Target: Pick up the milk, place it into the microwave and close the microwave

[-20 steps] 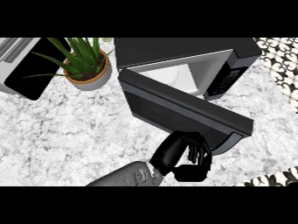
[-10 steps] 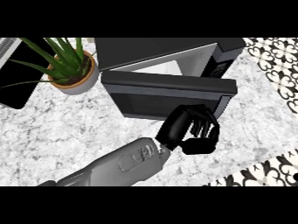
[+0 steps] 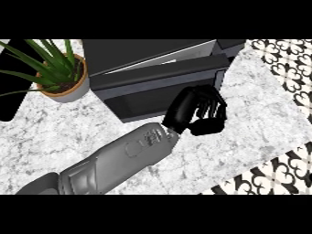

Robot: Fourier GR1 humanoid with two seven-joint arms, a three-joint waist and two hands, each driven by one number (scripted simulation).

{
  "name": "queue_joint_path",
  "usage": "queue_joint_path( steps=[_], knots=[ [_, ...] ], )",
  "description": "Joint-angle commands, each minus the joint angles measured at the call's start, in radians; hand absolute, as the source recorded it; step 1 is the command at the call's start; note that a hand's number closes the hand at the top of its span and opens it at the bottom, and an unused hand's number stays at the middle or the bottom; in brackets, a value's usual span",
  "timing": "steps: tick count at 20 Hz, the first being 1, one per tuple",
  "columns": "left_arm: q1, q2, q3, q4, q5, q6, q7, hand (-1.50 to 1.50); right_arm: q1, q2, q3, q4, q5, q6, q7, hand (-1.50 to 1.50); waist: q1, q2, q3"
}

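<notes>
Left hand (image 3: 197, 111) against microwave door (image 3: 159, 90); no writing legible.

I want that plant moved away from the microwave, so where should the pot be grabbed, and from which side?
Probably the pot by its wall just under the rim, coming from the near side over the bare counter. It stands upright and round, so fingers can wrap it. The leaves fan over the top and leftwards, and the microwave stands close on its right.
</notes>
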Motion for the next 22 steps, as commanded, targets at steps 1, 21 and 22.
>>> queue_joint_path(
  steps=[1,21,22],
  knots=[
    [-0.077,-0.015,0.023,0.031,0.028,0.007,-0.002,1.50,-0.026,-0.019,0.007,-0.012,-0.027,0.075,-0.011,-1.50,-0.038,0.009,0.002],
    [-0.216,-0.015,0.056,0.145,0.128,0.019,-0.012,1.50,-0.152,-0.129,0.154,-0.228,-0.049,0.275,0.094,1.50,-0.070,0.019,0.006],
    [-0.209,-0.015,0.054,0.153,0.128,0.017,-0.022,1.50,-0.148,-0.129,0.156,-0.244,-0.061,0.281,0.096,1.50,-0.083,0.020,0.006]
  ],
)
